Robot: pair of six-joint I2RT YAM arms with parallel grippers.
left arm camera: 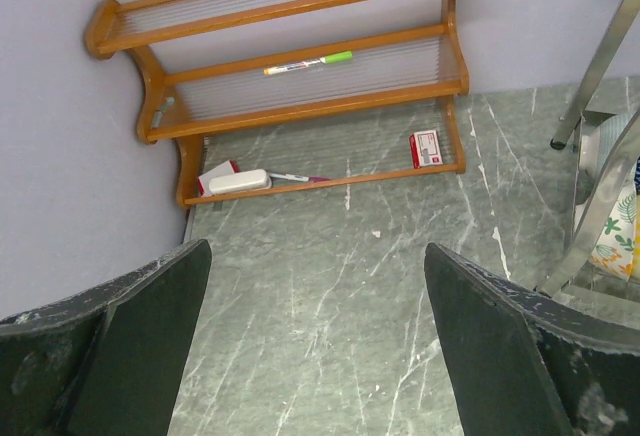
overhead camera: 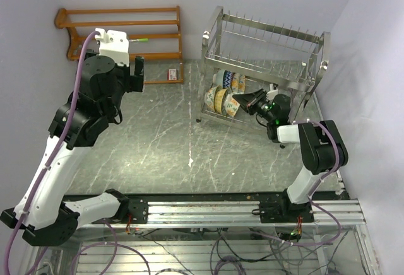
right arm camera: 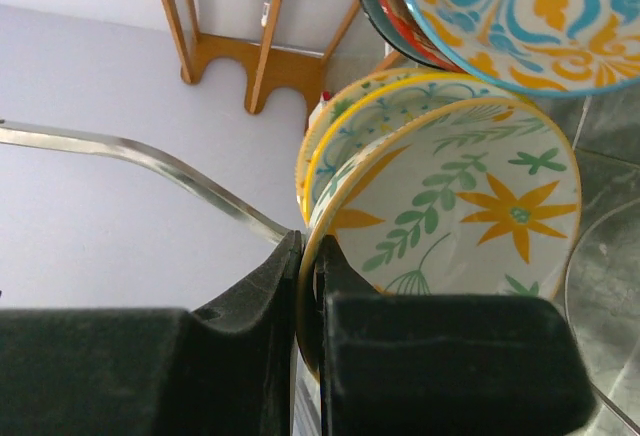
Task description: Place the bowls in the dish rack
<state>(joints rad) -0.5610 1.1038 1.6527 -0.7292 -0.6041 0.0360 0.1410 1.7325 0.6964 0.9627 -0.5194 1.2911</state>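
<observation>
we are in the placing step. our right fingers (right arm camera: 292, 271) are clamped on the rim of a cream bowl (right arm camera: 455, 206) painted with an orange flower and green leaves, one finger on each face of the rim. the bowl stands on edge in the lower tier of the rack (overhead camera: 262, 67), at the end of a row of other bowls (overhead camera: 221, 94) nearest our right arm. a yellow-rimmed one sits just behind it, and a blue-and-orange one shows beyond. from the wrist view we cannot tell whether the held bowl touches its neighbour, or whether its lower edge is seated on the wires. a bright rack bar (right arm camera: 150, 161) passes just beside our fingertips.

our left fingers (overhead camera: 137, 67) are spread wide with nothing between them. they hang above the counter (overhead camera: 164, 149) near the wooden shelf (overhead camera: 120, 28), well apart from the rack.

from above we see no bowl lying loose on the counter, so we judge the loading close to done, and this bowl is likely the last. as we read it, the next move calls for making sure the bowl rests between the prongs. then we part the right fingers only a little, since the neighbouring bowl and the bar leave scant room, and draw straight back along the line of the rim. the risk is catching the rim on the way out and tipping the row.
</observation>
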